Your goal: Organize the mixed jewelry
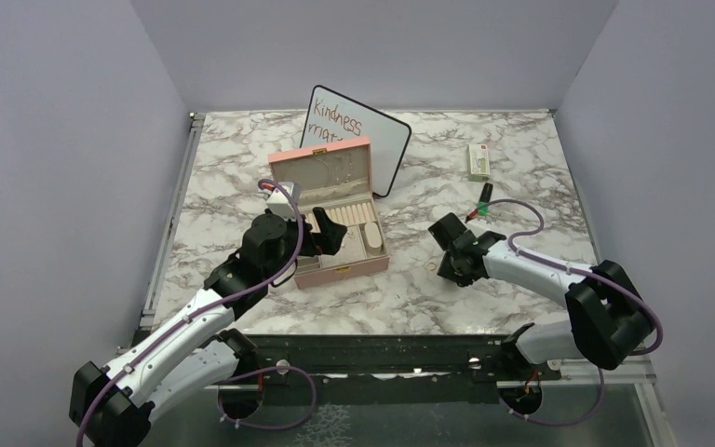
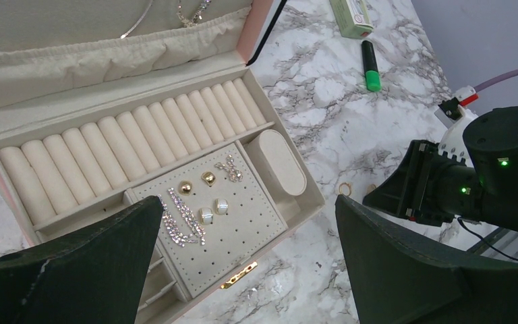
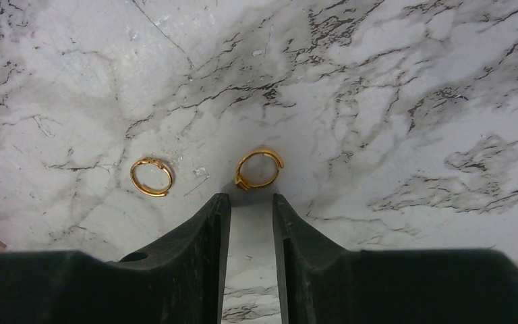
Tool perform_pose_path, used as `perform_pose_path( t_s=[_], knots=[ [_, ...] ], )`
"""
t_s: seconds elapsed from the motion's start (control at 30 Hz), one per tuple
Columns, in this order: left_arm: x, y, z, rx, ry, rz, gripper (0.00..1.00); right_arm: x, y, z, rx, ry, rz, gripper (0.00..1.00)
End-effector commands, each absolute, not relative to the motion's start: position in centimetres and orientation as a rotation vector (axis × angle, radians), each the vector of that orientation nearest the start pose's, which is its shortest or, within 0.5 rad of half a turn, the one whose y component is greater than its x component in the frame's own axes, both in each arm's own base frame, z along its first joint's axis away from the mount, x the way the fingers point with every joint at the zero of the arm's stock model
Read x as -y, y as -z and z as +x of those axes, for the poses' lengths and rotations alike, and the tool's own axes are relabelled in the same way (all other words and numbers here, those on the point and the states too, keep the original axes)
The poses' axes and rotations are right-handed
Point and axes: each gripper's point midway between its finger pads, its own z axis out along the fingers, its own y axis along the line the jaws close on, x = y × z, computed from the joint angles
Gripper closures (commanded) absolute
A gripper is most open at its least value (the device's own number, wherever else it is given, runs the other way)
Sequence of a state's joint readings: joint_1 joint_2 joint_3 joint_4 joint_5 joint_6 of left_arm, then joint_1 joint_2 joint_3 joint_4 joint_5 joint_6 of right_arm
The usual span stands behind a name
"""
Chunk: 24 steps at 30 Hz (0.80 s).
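Two small gold rings lie on the marble: one (image 3: 259,169) just ahead of my right gripper's tips, the other (image 3: 152,177) to its left. Both also show in the left wrist view (image 2: 344,188). My right gripper (image 3: 251,200) is low over the table, jaws a narrow gap apart with nothing between them. The open pink jewelry box (image 1: 372,265) holds gold studs (image 2: 185,187), white earrings (image 2: 206,215) and crystal dangles (image 2: 182,219) on its perforated pad. My left gripper (image 2: 248,223) hovers wide open and empty over the box's front edge.
A white-green packet (image 1: 478,161) and a green marker (image 1: 484,194) lie at the back right. A small whiteboard sign (image 1: 382,149) leans behind the box. Necklaces hang in the box lid (image 2: 195,10). The right arm's head (image 2: 499,169) is close beside the box.
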<state>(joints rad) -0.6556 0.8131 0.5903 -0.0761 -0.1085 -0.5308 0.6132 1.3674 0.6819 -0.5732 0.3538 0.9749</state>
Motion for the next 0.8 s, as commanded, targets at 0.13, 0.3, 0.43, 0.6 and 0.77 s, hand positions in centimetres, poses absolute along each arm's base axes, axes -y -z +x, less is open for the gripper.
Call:
perform_pose_path(
  t_s=[0.13, 0.3, 0.43, 0.6, 0.77],
  knots=[
    [19.9, -20.5, 25.3, -1.92, 0.726, 0.045, 0.01, -10.7, -2.5, 22.3, -2.579, 0.105, 0.572, 0.69],
    [19.9, -20.4, 25.3, -1.926, 0.719, 0.047, 0.01, -10.7, -3.2, 23.0, -2.534, 0.08, 0.572, 0.71],
    [19.7, -20.5, 25.4, -1.925, 0.712, 0.044, 0.01, -11.5, -4.3, 24.5, -2.508, 0.042, 0.451, 0.68],
    [19.6, -20.4, 25.4, -1.926, 0.706, 0.041, 0.01, -12.6, -4.9, 25.6, -2.519, 0.0, 0.256, 0.66],
    [19.8, -20.0, 25.3, -1.938, 0.715, 0.045, 0.01, -13.1, -3.7, 25.4, -2.602, 0.003, 0.12, 0.69]
  ],
)
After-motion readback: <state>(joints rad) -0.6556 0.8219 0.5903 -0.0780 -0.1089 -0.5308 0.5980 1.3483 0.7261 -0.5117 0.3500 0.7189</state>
